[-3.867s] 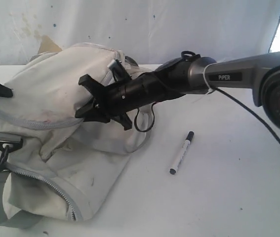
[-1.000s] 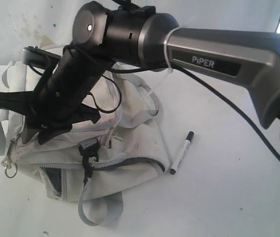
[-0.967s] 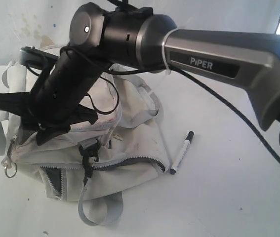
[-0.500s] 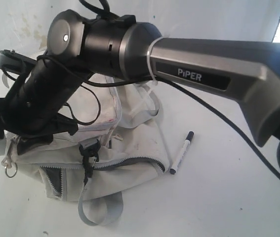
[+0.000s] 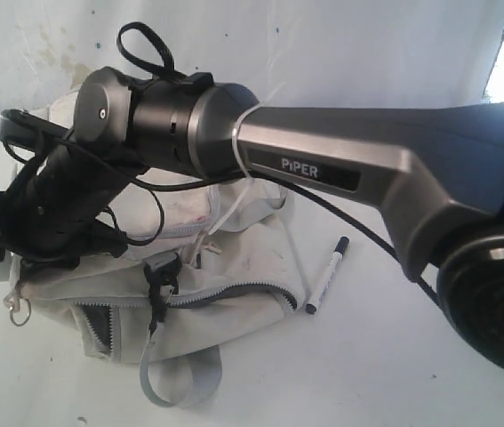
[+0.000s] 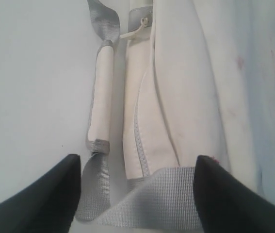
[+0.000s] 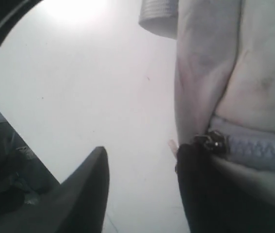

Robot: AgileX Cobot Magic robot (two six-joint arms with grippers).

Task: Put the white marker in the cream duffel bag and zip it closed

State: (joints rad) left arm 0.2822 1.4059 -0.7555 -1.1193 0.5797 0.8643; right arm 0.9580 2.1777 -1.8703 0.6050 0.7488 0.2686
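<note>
The cream duffel bag [image 5: 225,298] lies slumped on the white table, a front zipper [image 5: 234,292] partly open onto dark lining. To the right of the bag, the white marker [image 5: 326,277] lies on the table, untouched, black cap pointing away. My right gripper [image 5: 45,251] reaches across to the bag's left end and is open; in the right wrist view [image 7: 142,151] one finger [image 7: 210,189] rests beside a zipper pull [image 7: 214,141]. My left gripper [image 6: 137,161] is open, with a grey strap [image 6: 161,199] of the bag lying between its fingers.
The right arm's grey PiPER link [image 5: 340,169] and cable [image 5: 358,231] span the view above the bag. A black clip [image 5: 158,271], a metal ring [image 5: 17,312] and a loose grey strap loop [image 5: 176,384] hang off the bag's front. White wall behind.
The bag has been turned since the earliest frame. Over the last second my right arm has swung left toward the bag's left end. The marker has not moved.
</note>
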